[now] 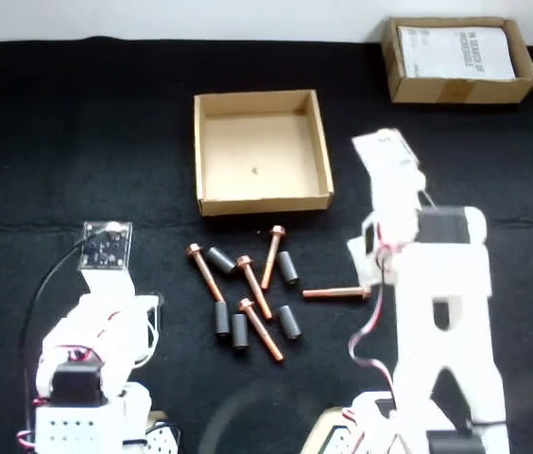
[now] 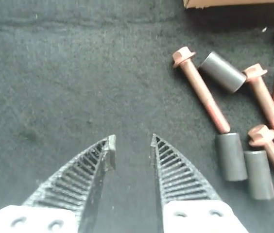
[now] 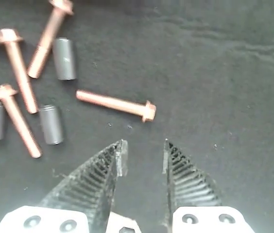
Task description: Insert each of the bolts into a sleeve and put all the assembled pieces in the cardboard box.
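Open right end effector (image 3: 144,150) was nearest the stray bolt (image 3: 115,104).
Bolt lay off the cardboard box (image 1: 198,151)'s near right corner, long axis crosswise to the fingers; left end effector (image 2: 132,145), also open, sat farther off.

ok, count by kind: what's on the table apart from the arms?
Copper-coloured flange bolts: 5
Dark grey sleeves: 5
Empty cardboard box: 1
Second cardboard box holding printed paper: 1
Total: 12
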Action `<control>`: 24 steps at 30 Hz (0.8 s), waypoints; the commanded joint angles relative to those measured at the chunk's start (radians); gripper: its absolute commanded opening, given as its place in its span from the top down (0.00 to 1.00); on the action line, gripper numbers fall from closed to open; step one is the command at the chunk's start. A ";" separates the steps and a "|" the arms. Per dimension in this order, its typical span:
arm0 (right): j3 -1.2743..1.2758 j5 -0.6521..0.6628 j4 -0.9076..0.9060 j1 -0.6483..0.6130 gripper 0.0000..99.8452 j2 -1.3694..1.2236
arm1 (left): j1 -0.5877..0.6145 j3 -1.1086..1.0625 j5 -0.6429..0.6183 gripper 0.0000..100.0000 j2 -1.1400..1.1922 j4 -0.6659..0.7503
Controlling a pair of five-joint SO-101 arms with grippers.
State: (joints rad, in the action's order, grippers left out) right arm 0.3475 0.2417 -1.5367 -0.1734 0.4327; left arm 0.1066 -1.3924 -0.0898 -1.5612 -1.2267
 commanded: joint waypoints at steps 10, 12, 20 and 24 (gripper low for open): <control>-0.213 -0.078 0.062 -0.223 0.88 -0.332 | -0.019 0.653 -0.147 0.87 0.802 -0.175; -0.208 -0.078 0.102 -0.245 0.88 -0.374 | -0.019 0.690 -0.198 0.87 0.881 -0.193; -0.213 -0.081 0.208 -0.305 0.88 -0.535 | -0.018 0.700 -0.279 0.87 1.053 -0.186; -0.213 -0.123 0.246 -0.331 0.88 -0.590 | -0.018 0.699 -0.279 0.87 1.061 -0.184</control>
State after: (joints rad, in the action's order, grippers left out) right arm 0.1818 0.1373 -1.3157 -0.4849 -0.1412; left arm 0.1005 -0.7311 -0.3613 -0.5040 -1.4093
